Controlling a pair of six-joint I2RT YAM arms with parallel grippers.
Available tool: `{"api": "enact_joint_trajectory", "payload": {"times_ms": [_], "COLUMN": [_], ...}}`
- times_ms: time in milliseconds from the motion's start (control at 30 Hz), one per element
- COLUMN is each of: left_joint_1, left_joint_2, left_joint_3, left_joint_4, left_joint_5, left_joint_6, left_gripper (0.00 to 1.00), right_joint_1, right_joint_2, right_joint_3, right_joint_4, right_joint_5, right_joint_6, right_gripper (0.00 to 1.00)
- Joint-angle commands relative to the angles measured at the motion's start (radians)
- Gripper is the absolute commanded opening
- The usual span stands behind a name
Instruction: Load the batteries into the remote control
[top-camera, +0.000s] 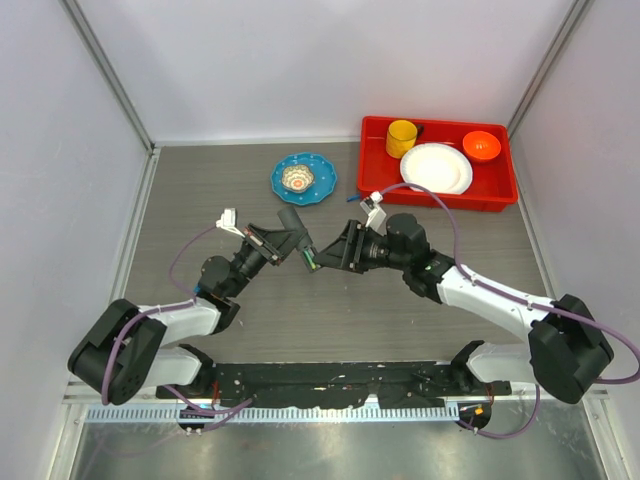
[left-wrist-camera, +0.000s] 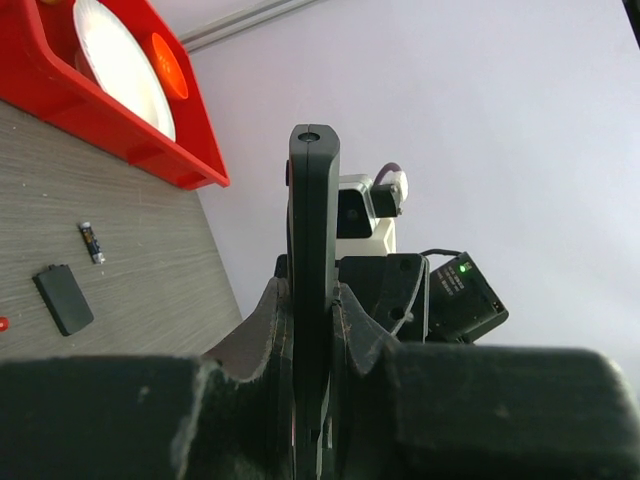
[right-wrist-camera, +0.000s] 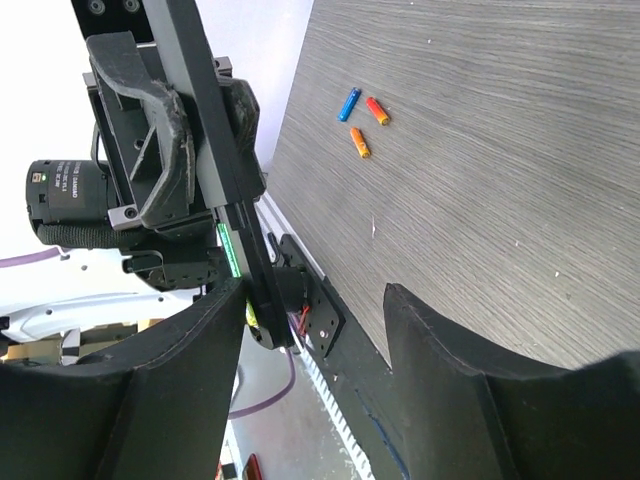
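My left gripper (top-camera: 287, 243) is shut on the remote control (top-camera: 303, 246), a slim black bar held above the table. In the left wrist view the remote (left-wrist-camera: 313, 220) stands edge-on between the fingers of the left gripper (left-wrist-camera: 312, 300). My right gripper (top-camera: 324, 254) is open, with the remote's end at its mouth. In the right wrist view the remote (right-wrist-camera: 215, 170) runs down beside the left finger of the right gripper (right-wrist-camera: 315, 300); the jaws stand wide apart with nothing between them. Two orange-red batteries (right-wrist-camera: 377, 110) and a blue one (right-wrist-camera: 348, 103) lie on the table beyond.
A small flat black squarish piece (left-wrist-camera: 63, 298) and a dark battery (left-wrist-camera: 91, 242) lie on the table. A red tray (top-camera: 505, 195) at the back right holds a yellow cup (top-camera: 402, 137), white plate (top-camera: 436, 167) and orange bowl (top-camera: 481, 145). A blue plate (top-camera: 303, 178) stands behind the grippers.
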Motion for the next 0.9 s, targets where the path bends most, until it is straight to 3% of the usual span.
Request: {"api": "enact_joint_trajectory", "payload": {"times_ms": [0, 233, 400, 500, 567, 667, 867], "left_joint_1": [-0.011, 0.002, 0.040, 0.078, 0.090, 0.110, 0.172], "left_joint_2": [0.008, 0.056, 0.015, -0.100, -0.187, -0.356, -0.573], "left_joint_3": [0.005, -0.019, -0.049, -0.041, -0.003, 0.017, 0.005], "left_joint_4": [0.286, 0.286, 0.263, 0.009, -0.283, -0.505, -0.685], "left_joint_5": [-0.009, -0.039, -0.011, 0.038, 0.079, 0.067, 0.136], "left_joint_6": [0.018, 0.027, -0.005, -0.032, 0.007, 0.116, 0.144], "left_gripper": [0.00, 0.00, 0.00, 0.00, 0.00, 0.00, 0.00], "right_joint_1": [-0.044, -0.122, -0.130, -0.130, -0.130, -0.130, -0.130], "right_joint_2": [-0.053, -0.138, -0.162, -0.125, -0.097, -0.033, 0.068], "right_joint_3": [0.061, 0.213, 0.236, 0.192, 0.132, 0.124, 0.161], "right_joint_4": [-0.036, -0.257, -0.535, -0.584, -0.555, -0.528, -0.545], "right_joint_5": [-0.032, -0.038, 0.344, 0.547, 0.613, 0.655, 0.744], "right_joint_6": [0.012, -0.128, -0.318, -0.376, -0.401, -0.430, -0.473], "right_gripper": [0.64, 0.72, 0.71, 0.69, 0.68, 0.66, 0.62]}}
